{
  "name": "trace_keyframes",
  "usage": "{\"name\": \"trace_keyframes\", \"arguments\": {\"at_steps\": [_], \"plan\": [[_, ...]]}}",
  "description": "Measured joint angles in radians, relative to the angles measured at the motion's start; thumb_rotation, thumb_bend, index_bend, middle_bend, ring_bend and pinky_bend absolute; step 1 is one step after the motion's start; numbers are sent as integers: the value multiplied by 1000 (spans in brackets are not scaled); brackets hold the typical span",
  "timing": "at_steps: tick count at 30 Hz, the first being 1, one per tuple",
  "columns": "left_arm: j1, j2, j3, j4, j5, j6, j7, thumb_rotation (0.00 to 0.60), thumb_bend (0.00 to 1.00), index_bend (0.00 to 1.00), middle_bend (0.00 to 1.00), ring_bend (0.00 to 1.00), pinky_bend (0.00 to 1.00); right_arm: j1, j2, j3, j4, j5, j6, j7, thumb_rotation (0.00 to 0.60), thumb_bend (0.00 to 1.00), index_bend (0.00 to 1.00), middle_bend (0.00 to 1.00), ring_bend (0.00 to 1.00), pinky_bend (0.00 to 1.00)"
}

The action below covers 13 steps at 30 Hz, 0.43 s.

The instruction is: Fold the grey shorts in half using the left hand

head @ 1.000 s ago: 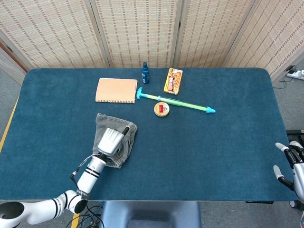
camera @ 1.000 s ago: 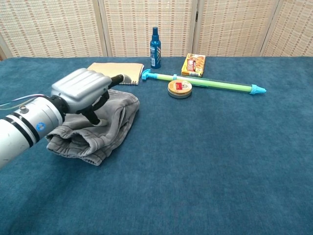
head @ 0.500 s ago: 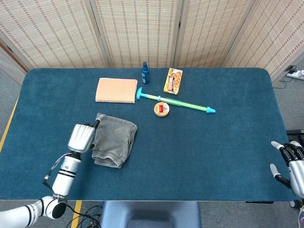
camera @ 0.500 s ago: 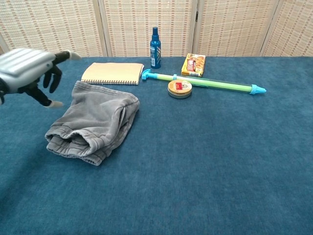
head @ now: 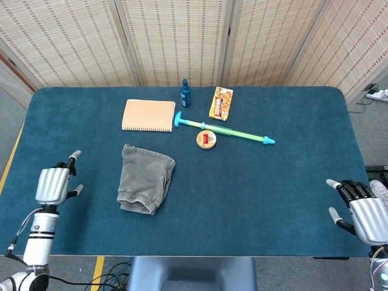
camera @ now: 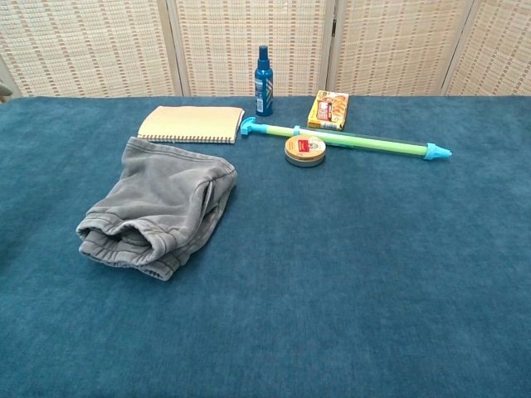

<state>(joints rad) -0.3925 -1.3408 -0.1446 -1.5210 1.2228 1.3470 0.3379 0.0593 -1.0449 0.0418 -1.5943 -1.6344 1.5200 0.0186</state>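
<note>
— Two hands logged, both in the head view only. We record the left hand (head: 51, 184) near the left edge of the table (head: 291, 182), well apart from the shorts, back of the hand up, fingers apart, holding nothing.

— And the right hand (head: 361, 210)?

— We note it at the table's front right corner, fingers spread, nothing in it. Well apart from every object.

— Where do we put the grey shorts (head: 145, 179)?

— Left of centre, flat on the blue cloth, doubled over on themselves. In the chest view the shorts (camera: 158, 207) show two layers, with the bunched waistband at the near end and a smoother edge at the far end. Neither hand touches them.

— Other entries?

— We list five along the far half of the table. A tan spiral notebook (head: 148, 115) lies beyond the shorts, apart from them. A small blue spray bottle (head: 185, 93) stands upright to the right of the notebook. A yellow box (head: 221, 103) lies flat to the right of the bottle. A long green and blue tube (head: 224, 130) lies slanted, its far-left end just beside the notebook's corner. A round tin (head: 207, 139) with a red label sits just on the near side of the tube; whether they touch we cannot tell.

— Background?

— We see woven folding screens (head: 176, 39) behind the table.
</note>
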Motion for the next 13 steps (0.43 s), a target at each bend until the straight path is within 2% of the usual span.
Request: {"name": "trace_keyframes", "arguments": {"at_steps": [13], "plan": [[153,76,75,-74,71,148,-65,600,211,200,522,418,570,24,-18,-11,11,3,-36,7,600,355,198,298,251,231]]}}
